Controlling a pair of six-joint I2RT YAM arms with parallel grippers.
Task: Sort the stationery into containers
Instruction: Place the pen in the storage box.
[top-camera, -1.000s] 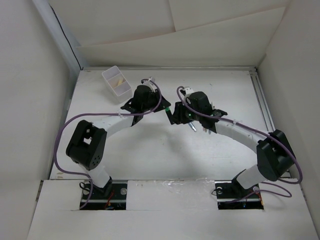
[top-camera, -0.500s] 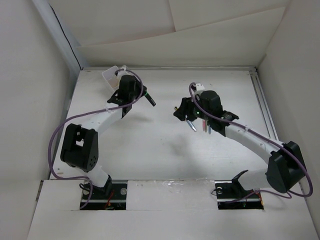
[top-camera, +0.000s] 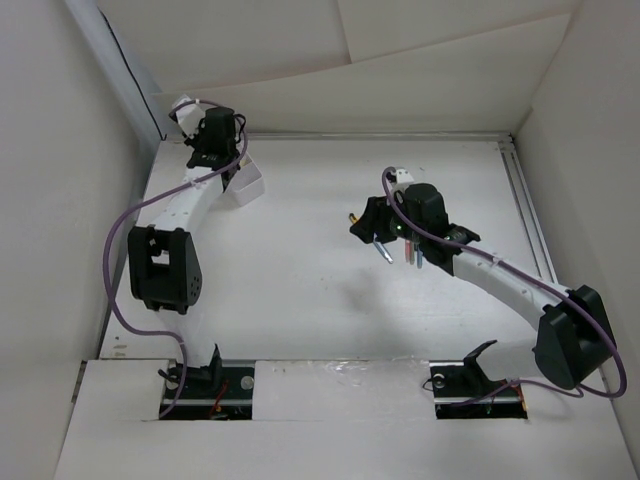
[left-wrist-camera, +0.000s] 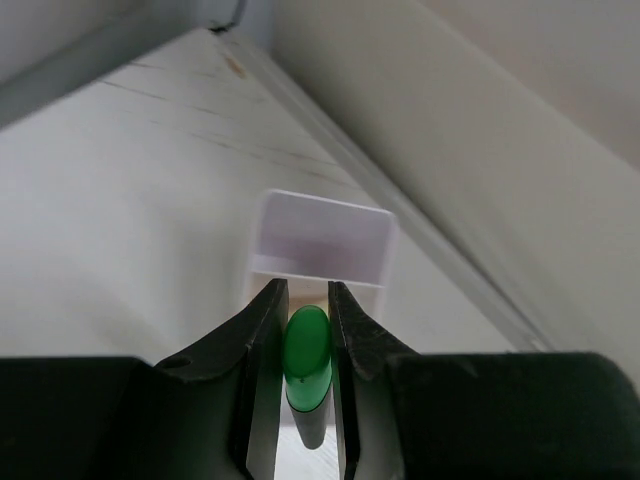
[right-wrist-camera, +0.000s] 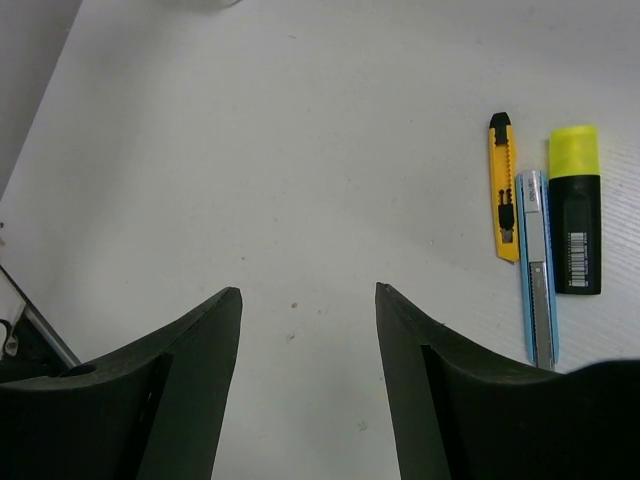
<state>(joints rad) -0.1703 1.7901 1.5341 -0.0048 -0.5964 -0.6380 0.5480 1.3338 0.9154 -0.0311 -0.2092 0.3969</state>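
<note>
Your left gripper (top-camera: 213, 140) is in the upper left of the top view, at the far left corner of the table (top-camera: 300, 300). From this view you cannot tell how its jaws stand. The white tray (top-camera: 250, 187) lies just below and to the right of it, and the arm covers part of the tray. Your right gripper (top-camera: 364, 224) is right of the middle of the frame, well apart from the tray. Some thin coloured sticks (top-camera: 384, 250) lie on the table, partly under its wrist; they are too small to name here.

In the left wrist view, the two black fingers (left-wrist-camera: 262, 340) are pressed onto a green marker (left-wrist-camera: 305, 345), which stands between them at the bottom middle. The white tray is in the middle of the frame, just beyond the fingertips. A divider crosses it toward its far end.

In the right wrist view, the jaws are spread wide and nothing is between them, only bare table. At the right side of the frame three things lie side by side, near each other: a yellow cutter (right-wrist-camera: 503, 186), a blue cutter (right-wrist-camera: 535, 265) and a highlighter (right-wrist-camera: 575, 212) with a yellow cap and a black body. None of them touches the fingers.
</note>
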